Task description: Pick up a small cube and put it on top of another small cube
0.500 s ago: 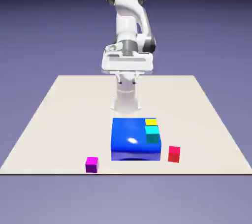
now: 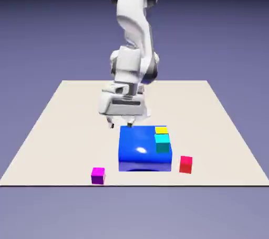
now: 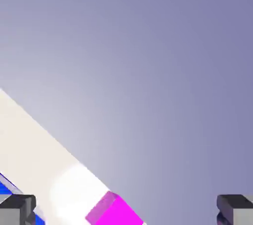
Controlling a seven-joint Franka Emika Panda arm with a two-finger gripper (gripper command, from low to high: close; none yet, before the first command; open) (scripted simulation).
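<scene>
On the table (image 2: 68,127), in the exterior view, the left cube (image 2: 98,176) lies left of the block (image 2: 137,147) near the front edge, the right cube (image 2: 186,165) right of it, the upper cube (image 2: 162,143) on it, the rear cube (image 2: 161,130) just behind that.

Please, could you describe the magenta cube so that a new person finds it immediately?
Find the big glossy blue block on the pale table. In the exterior view, look beyond its lower left corner, near the table's front edge. The small magenta-purple cube sits alone there, whereas the red cube is on the block's other side.
</scene>
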